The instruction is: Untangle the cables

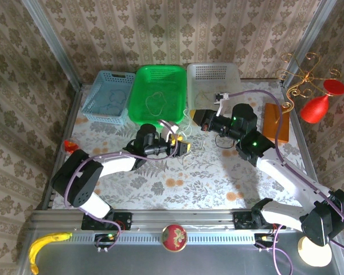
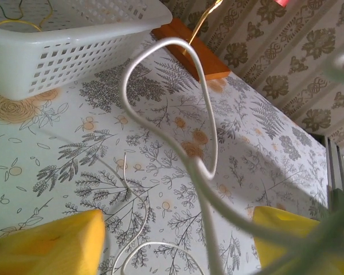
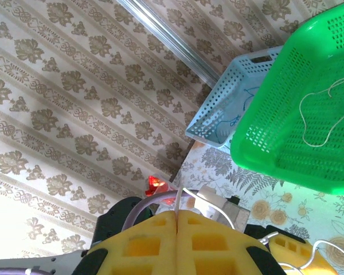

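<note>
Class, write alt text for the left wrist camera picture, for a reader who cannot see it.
A thin whitish cable loops upward, close and blurred, between the left gripper's two spread yellow fingers. Below lies a grey-floral tablecloth; a white perforated plastic basket stands at upper left, an orange-brown wooden block beside it.
</note>
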